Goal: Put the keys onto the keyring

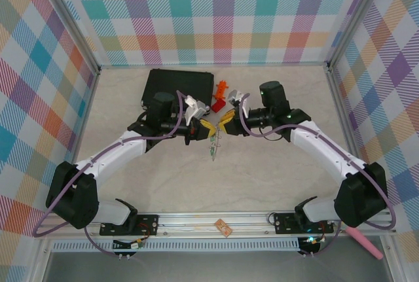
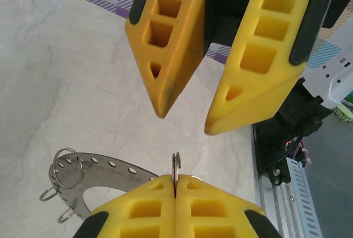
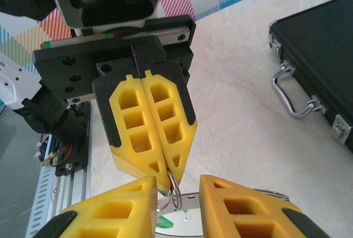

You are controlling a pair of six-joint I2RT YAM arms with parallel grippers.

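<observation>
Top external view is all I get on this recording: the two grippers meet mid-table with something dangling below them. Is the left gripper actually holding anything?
Observer: Yes. Its wrist camera shows the left gripper shut on a small wire ring that stands up between its fingertips.
Operator: And the right one?
Observer: The right gripper is open, jaws spread and pointed at that ring, closed on nothing.
Operator: Where is the keyring itself?
Observer: The flat grey keyring sits just under the left fingertips. Its rim is punched with holes, and other wire rings are threaded through them at one end.
</observation>
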